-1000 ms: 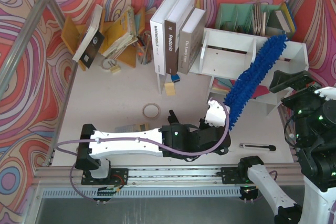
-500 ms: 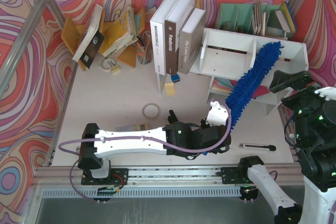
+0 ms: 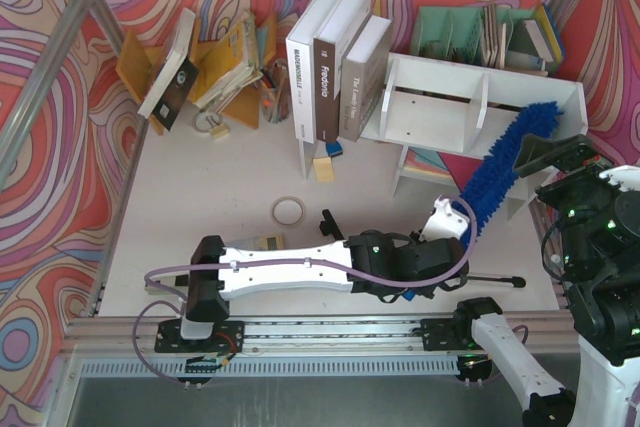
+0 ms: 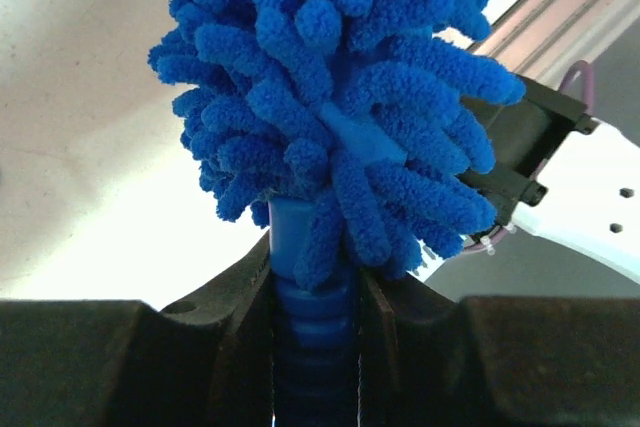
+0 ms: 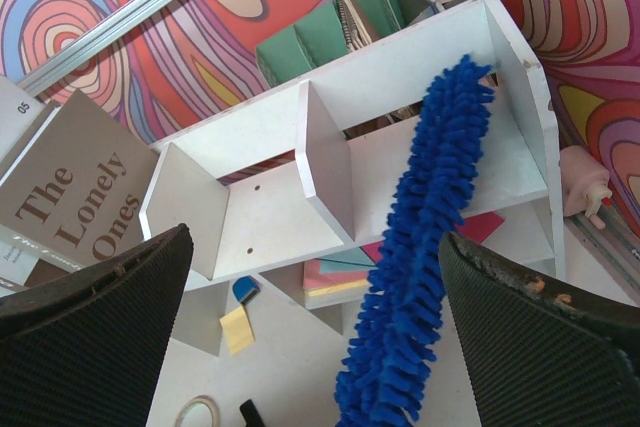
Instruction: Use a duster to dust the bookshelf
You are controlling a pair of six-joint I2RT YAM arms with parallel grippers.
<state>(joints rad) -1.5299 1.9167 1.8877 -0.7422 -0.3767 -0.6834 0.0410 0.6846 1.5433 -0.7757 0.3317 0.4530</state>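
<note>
The white bookshelf [image 3: 440, 97] stands at the back right, split in two by a divider; it also shows in the right wrist view [image 5: 270, 217]. My left gripper [image 3: 460, 232] is shut on the duster's blue ribbed handle [image 4: 312, 297]. The fluffy blue duster [image 3: 505, 162] slants up and right from it into the shelf's right compartment, its tip near the right wall. It fills the left wrist view [image 4: 340, 97] and crosses the right wrist view [image 5: 420, 247]. My right gripper [image 3: 550, 155] is open and empty, hovering right of the shelf, its fingers wide apart [image 5: 315, 327].
Three upright books [image 3: 335, 62] stand left of the shelf. A green file organiser [image 3: 480, 32] is behind it, a yellow book rack [image 3: 220, 57] at the back left. Coloured papers [image 3: 440, 162] lie under the shelf. A tape roll [image 3: 289, 210] and black pen [image 3: 490, 279] lie on the table.
My left arm has reached further right, and the duster has swung right and down from above the divider into the right compartment. The right arm has not moved.
</note>
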